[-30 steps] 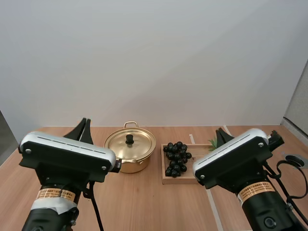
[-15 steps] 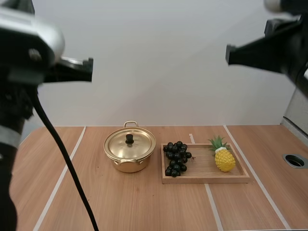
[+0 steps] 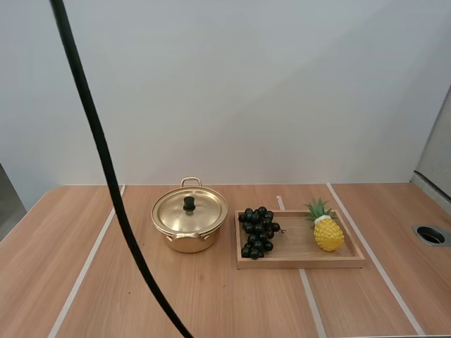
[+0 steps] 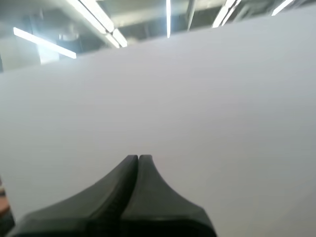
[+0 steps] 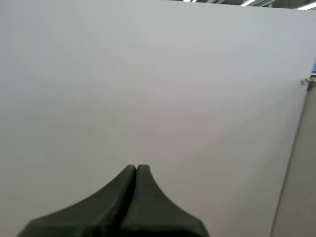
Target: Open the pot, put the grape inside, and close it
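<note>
While the left claw (image 4: 138, 157) is clenched on nothing, its two black fingers pressed together into one dark wedge, it points at a plain pale wall (image 4: 222, 123). The right claw (image 5: 136, 167) is clenched the same way, fingers closed tip to tip with nothing between them, and it too faces a plain pale wall.

Seen from above, the wooden surface (image 3: 211, 296) carries the task's things in a row. The pot (image 3: 187, 236), golden and shiny, stands left of centre with its lid (image 3: 201, 215) seated flat on it, so the opening is fully covered; a small black knob (image 3: 189, 203) rises from the lid's middle, and a loop handle shows at the pot's far side. Just beside the pot, to its right, lies a shallow wooden tray (image 3: 303, 262). The bunch of grapes (image 3: 258, 231), dark and glossy, rests in the tray's left end, the end nearest the pot. A yellow pineapple (image 3: 328, 232) with a green crown lies in the same tray, to the right of the grapes and apart from them. Pale lines run across the surface, and a round hole (image 3: 430, 234) sits near its right edge, well apart from the tray.
</note>
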Controlling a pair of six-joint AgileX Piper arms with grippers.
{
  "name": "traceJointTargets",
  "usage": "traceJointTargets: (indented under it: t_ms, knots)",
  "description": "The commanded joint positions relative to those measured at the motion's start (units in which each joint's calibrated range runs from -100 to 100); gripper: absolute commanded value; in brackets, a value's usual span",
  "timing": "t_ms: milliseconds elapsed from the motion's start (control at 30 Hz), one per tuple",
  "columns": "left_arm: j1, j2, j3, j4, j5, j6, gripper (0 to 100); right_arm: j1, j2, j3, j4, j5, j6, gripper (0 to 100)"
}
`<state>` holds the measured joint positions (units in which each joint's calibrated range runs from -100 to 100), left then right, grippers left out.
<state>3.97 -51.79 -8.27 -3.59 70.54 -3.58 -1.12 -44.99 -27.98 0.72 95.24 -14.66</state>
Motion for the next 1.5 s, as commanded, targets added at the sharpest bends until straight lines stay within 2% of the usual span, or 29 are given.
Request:
traceJointTargets:
  t_ms: [0,133,267,433,633,733,933,1100,1167,1200,1233,1300,1333,1367,1467]
  knots:
    - [0.23,8.1,-9.9,2.5,16.9,-2.8,2,-0.2,6.4,-5.9,4.1,4.8,-2.9,0]
    - [0.23,15.4,-19.8,2.5,29.5,-2.7,2,-0.2,11.1,-6.0,3.9,4.8,-2.9,0]
    - [0.23,22.5,-25.3,1.6,29.5,-2.7,2,-0.2,15.0,-3.4,3.4,4.8,-2.9,0]
    - [0.23,25.8,-25.3,2.2,29.5,-2.3,2,-0.2,15.9,8.2,3.4,4.8,-2.9,0]
    - [0.23,26.3,-21.8,1.7,29.5,1.8,2,-0.2,14.4,25.0,3.6,4.8,-4.1,0]
    - [0.23,26.3,-18.5,1.7,29.5,2.6,2,-0.2,13.3,30.5,4.0,4.8,-5.1,0]
    - [0.23,26.4,-9.5,0.7,29.5,3.7,2,-0.2,12.8,32.7,4.9,4.8,-5.1,0]
    - [0.23,26.4,-5.6,0.5,29.5,1.6,2,-0.2,12.1,32.7,9.6,4.8,-5.1,0]
    - [0.23,26.4,-5.6,0.5,29.5,-1.6,11,-0.2,12.1,32.7,9.6,4.8,-5.3,2]
    - [0.23,26.4,-5.6,0.5,29.5,-1.6,19,-0.2,12.1,32.7,9.5,4.8,-5.9,16]
    - [0.23,26.4,-5.6,0.5,29.5,-1.6,33,-0.2,12.1,32.7,9.4,4.8,-6.6,34]
    - [0.14,26.4,-5.6,0.3,29.5,-0.8,68,-0.2,12.1,32.7,10.1,4.8,-7.4,79]
    - [0.05,26.4,-5.6,-0.1,29.5,0.7,92,-0.2,12.1,32.7,10.8,4.8,-7.4,100]
    - [0.05,26.4,-5.6,-1.1,29.5,2.9,100,-0.2,12.1,32.7,11.7,4.8,-7.4,100]
    - [0.05,26.4,-5.6,-2.7,29.5,4.1,100,-0.2,12.1,32.7,14.0,4.8,-7.6,100]
